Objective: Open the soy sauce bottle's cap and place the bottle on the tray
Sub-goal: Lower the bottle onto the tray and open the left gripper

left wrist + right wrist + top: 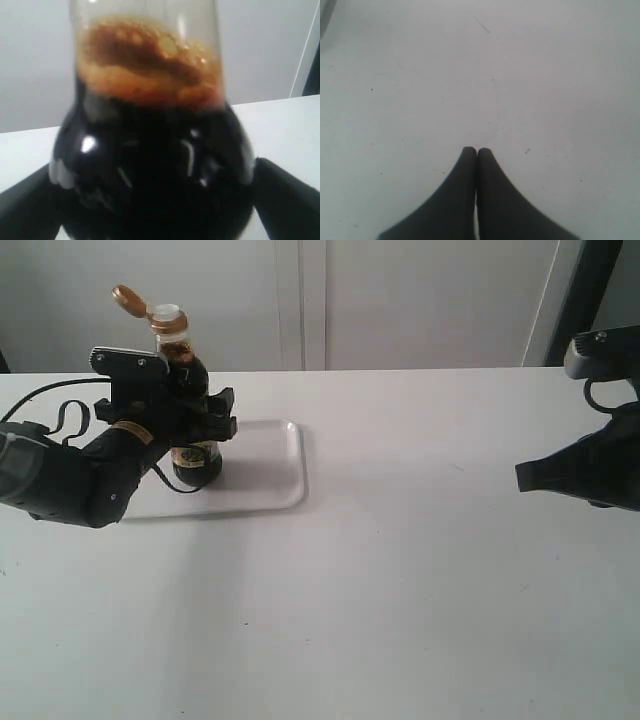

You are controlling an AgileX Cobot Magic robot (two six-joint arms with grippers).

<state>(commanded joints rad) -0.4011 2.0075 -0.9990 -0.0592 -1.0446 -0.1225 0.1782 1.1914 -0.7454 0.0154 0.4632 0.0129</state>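
While the small clear glass soy sauce bottle [190, 390] of dark brown-black liquid stands upright on the flat white rectangular tray [270, 480] at the upper left of the exterior frame, the black left tool [195, 420] is clamped around its body, one finger [287, 200] on each side. The round orange-gold flip-top cap [128, 300] is hinged back, tilted up to the left of the open white spout. In the left wrist view, foam sits atop the dark liquid in the neck. The yellow label is partly hidden by the tool, and its writing is too small to read. At the right edge, the black right tool [477, 150] hangs above the bare white table [420, 580], its fingertips pressed together, holding nothing.
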